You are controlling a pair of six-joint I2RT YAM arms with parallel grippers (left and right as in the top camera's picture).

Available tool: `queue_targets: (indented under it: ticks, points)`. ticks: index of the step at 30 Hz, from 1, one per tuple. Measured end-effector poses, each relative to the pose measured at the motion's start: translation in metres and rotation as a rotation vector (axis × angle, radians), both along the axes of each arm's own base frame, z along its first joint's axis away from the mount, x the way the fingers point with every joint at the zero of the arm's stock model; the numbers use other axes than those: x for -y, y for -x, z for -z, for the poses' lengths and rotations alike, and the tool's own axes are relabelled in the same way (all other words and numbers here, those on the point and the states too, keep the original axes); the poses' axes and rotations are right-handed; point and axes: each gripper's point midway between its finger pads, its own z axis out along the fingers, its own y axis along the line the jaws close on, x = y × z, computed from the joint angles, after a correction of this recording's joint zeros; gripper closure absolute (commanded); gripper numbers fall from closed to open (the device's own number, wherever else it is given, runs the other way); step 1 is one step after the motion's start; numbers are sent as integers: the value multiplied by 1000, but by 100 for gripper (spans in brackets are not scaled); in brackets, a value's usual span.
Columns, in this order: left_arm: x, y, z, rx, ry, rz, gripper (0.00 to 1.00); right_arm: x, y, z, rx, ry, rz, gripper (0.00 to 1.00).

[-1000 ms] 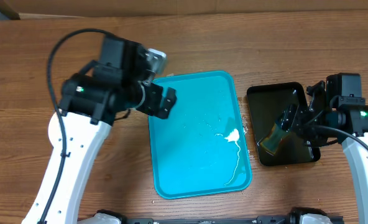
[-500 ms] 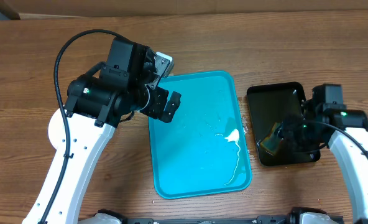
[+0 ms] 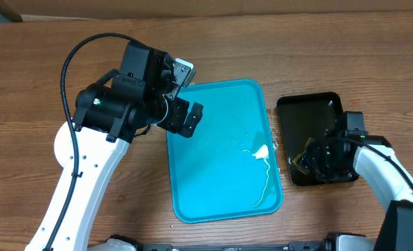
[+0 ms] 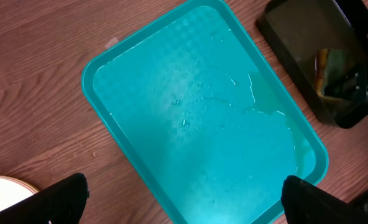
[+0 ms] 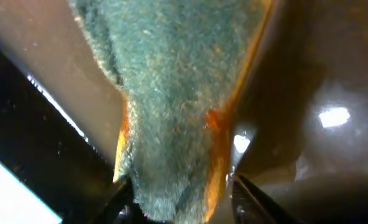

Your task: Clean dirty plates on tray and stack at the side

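The wooden table (image 3: 332, 49) carries the blue tray (image 3: 213, 174) at its middle, reaching toward the near edge. The tray holds no plates, only a film of water and a whitish puddle (image 3: 261, 151) along its right side. Toward the table's right edge, just beside the blue tray, sits a smaller black tray (image 3: 308, 111).

The left gripper (image 3: 187, 117) hangs over the blue tray's far-left corner, fingers spread wide with nothing between them. Under that arm, off the tray toward the table's far-left part, a white plate (image 4: 2, 190) shows only a slice of its rim. How many lie stacked there cannot be told. The right gripper (image 5: 183, 196) is closing on a green sponge (image 5: 178, 93), low inside the black tray at its near end.

With the blue tray bare, the washing looks done, and the step in hand is probably picking up the sponge. To do it well:
- Lower until the fingers straddle the sponge on the black tray's floor.
- Close the fingers firmly on the sponge.
- Lift straight up, so the wet sponge does not cling and drag over the rim.
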Motion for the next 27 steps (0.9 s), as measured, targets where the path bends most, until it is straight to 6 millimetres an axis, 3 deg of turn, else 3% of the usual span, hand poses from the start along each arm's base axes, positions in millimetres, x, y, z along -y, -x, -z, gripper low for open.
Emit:
queue_targets:
  ticks: [3, 5, 12, 17, 20, 22, 27]
  points:
    - [0, 0, 0, 0, 0, 0, 0, 5, -3, 2, 4, 30, 14, 82]
    - [0, 0, 0, 0, 0, 0, 0, 13, -4, 4, 0, 79, 41, 87]
    - [0, 0, 0, 0, 0, 0, 0, 29, -5, -2, -26, 174, 75, 88]
    - [0, 0, 0, 0, 0, 0, 0, 36, -20, -25, 3, 213, 17, 86]
    - [0, 0, 0, 0, 0, 0, 0, 38, -25, -35, 16, 224, -5, 72]
    - [0, 0, 0, 0, 0, 0, 0, 38, -23, -36, 8, 227, -14, 65]
    - [0, 0, 0, 0, 0, 0, 1, 41, -14, -35, -32, 242, -6, 64]
